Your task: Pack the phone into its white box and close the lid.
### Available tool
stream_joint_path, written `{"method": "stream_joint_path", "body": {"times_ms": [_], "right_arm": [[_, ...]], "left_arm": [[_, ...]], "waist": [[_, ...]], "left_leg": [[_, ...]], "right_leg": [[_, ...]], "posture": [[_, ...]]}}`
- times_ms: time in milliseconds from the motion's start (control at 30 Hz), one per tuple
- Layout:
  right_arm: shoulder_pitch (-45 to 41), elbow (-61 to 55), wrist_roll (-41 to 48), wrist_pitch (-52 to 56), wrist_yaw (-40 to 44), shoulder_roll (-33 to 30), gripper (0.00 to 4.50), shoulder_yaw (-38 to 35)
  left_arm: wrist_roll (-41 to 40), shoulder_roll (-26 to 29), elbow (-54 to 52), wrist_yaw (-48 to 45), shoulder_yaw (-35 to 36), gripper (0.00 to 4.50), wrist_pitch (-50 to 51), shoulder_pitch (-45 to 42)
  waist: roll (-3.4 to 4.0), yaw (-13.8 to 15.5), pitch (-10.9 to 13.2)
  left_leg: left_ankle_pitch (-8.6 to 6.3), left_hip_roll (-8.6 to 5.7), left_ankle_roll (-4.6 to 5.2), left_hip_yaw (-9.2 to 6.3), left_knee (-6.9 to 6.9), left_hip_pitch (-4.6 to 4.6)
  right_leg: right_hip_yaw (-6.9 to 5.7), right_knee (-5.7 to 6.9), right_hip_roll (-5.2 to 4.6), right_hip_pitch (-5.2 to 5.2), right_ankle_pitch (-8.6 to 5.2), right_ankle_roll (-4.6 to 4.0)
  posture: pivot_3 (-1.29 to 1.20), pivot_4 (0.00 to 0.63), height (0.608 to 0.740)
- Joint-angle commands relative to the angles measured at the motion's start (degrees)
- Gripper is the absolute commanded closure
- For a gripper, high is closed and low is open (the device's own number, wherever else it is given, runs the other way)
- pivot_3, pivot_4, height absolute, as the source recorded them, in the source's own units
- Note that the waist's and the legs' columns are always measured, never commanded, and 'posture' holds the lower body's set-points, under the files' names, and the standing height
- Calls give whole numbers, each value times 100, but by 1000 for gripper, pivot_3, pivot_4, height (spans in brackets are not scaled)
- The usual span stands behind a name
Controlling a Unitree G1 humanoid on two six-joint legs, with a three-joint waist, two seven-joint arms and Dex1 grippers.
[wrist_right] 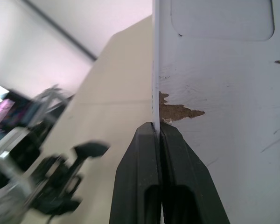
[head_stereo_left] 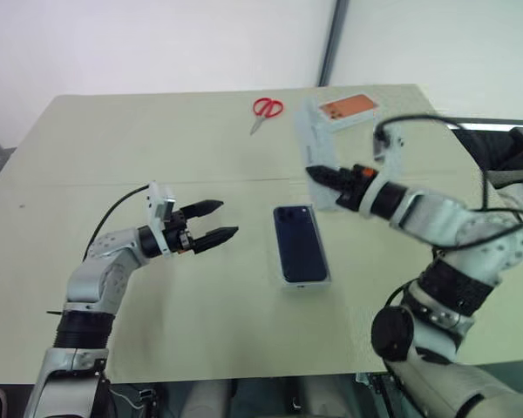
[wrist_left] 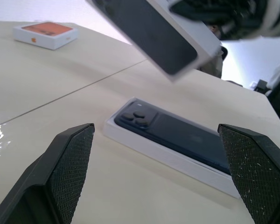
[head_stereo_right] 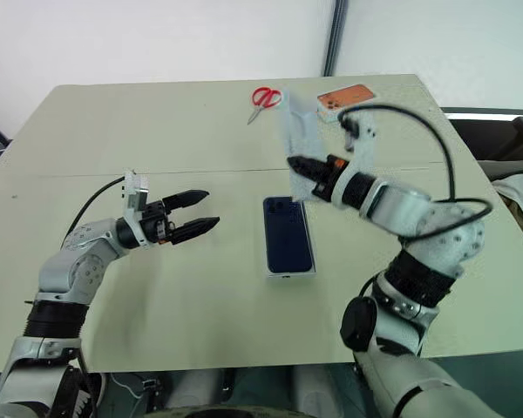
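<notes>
Right jaws (wrist_right: pixel 157 135) pinched on the lid (head_stereo_left: pixel 316 148), seemingly above phone (head_stereo_left: pixel 298 243) in white box (wrist_left: pixel 168 158); left jaws (head_stereo_left: pixel 216 221) spread.

The lid (head_stereo_left: pixel 315 148) is motion-blurred (its far end smeared), but not hiding the right tool's (head_stereo_left: pixel 316 173) tips.

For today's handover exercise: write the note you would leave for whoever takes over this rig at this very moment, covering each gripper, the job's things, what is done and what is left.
Left gripper: open, holding nothing, hovering over the table left of the white box.
Right gripper: shut on the lid, held tilted in the air beyond the box.
Done: the phone lies in the white box, back up, at the table's middle.
Left: lower the lid squarely over the box and press it shut.
Nearby, not part of the job: red scissors and an orange-printed box at the far edge.
</notes>
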Motion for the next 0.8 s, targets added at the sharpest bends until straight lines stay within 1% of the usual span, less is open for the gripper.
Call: {"method": "stream_joint_path", "body": {"times_ms": [33, 133, 200, 233, 333, 400, 567, 733, 767, 800], "right_arm": [[406, 51, 1863, -336, -878, 143, 4436, 145], [1153, 126, 4150, -1721, -2105, -12, 4436, 1200], [1440, -59, 4760, -2377, -2468, -129, 4436, 1727], [1549, -178, 4844, -2595, -2557, -204, 4436, 1922], [1917, -505, 4844, -2999, -2481, -400, 4436, 2438], [2207, -575, 4844, -3235, -2420, -376, 4436, 2710], [2711, -558, 4844, -3384, -2191, -781, 4436, 3263], [2561, -340, 4844, -3649, -2166, -787, 4436, 3534], [2525, -262, 4844, -3692, -2193, -789, 4500, 3559], [2514, -187, 4844, -3728, -2208, -787, 4500, 3576]], "left_arm": [[-57, -39, -81, 207, 225, 0, 33, -105], [-139, -84, -19, 440, 377, 0, 133, -153], [-133, -92, -47, 493, 429, 0, 144, -134], [-111, -94, -72, 514, 441, 0, 130, -112], [-54, -138, -196, 602, 434, 0, 76, -13], [-46, -190, -340, 641, 391, 0, 63, 72], [-133, -207, -508, 563, 355, 0, 147, 139], [-232, -126, -636, 447, 381, 0, 322, 256], [-266, -105, -657, 411, 384, 543, 375, 284], [-276, -89, -689, 383, 377, 854, 393, 321]], "waist": [[4, -9, 2], [4, -68, 2], [4, -135, 3], [5, -158, 3], [4, -182, 3], [4, -179, 3], [4, -135, 3], [4, -143, 3], [4, -138, 3], [4, -135, 3]], "left_leg": [[0, -1, 0, 5, 1, 0], [1, -2, 2, 11, 9, 5], [6, 0, 9, 10, 8, 6], [7, 1, 12, 10, 8, 7], [10, 3, 16, 13, 9, 11], [10, 7, 16, 12, 8, 10], [10, 7, 16, 10, 6, 8], [11, 9, 16, 13, 10, 12], [11, 10, 16, 12, 9, 12], [11, 11, 16, 11, 9, 12]], "right_leg": [[2, 2, -2, -1, 0, 0], [8, 5, -11, 3, 1, 1], [9, 7, -11, 3, 1, 1], [9, 7, -9, 3, 1, 1], [11, 8, 6, 4, 1, 1], [11, 8, 11, 4, 1, 1], [12, 7, 13, 2, 1, 0], [15, 6, 13, 5, 1, -1], [15, 6, 14, 4, 1, -2], [15, 6, 16, 4, 1, -3]], "posture": [[0, 150, 740], [0, 150, 740], [0, 150, 740], [0, 150, 740], [0, 150, 740], [0, 150, 740], [0, 150, 740], [0, 150, 740], [0, 150, 740], [0, 150, 740]]}}
